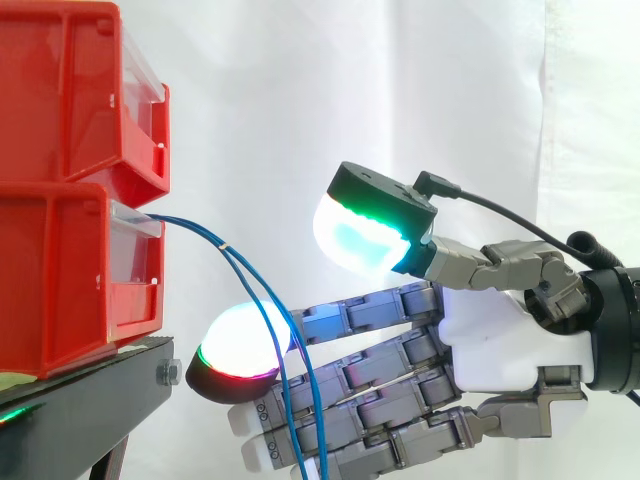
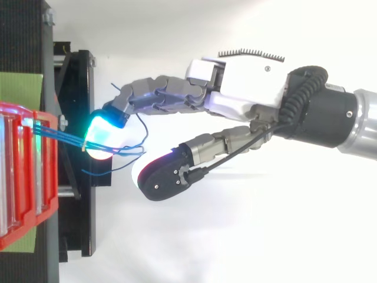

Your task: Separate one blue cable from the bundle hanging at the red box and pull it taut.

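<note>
Two red bins are stacked at the left edge of the side view, the upper bin [image 1: 70, 90] set on the lower bin [image 1: 60, 280], and both are carried by a black stand [image 1: 90, 390] before a white curtain [image 1: 300, 80]. A green sheet [image 2: 20, 88] is seen under the bins from above. To the right of the stand's edge, open room is left, and it is taken up by the hand [image 1: 490, 340], which is reached in from the right. The hand is held apart: its fingers are stretched out toward the bins and its thumb [image 1: 365, 235] is raised well clear of them, with nothing clamped. One glowing fingertip [image 1: 245, 345] is found just beside the stand's corner. The bundle of blue cables [image 2: 65, 137] is led out of the front of the lower bin and bound by a small white tie [image 1: 225, 247]. Past the tie the thin strands are spread and hung down slack across the outstretched fingers. From above, loose curled ends are seen around the lit fingertip [image 2: 103, 131]. No single strand is drawn tight.
</note>
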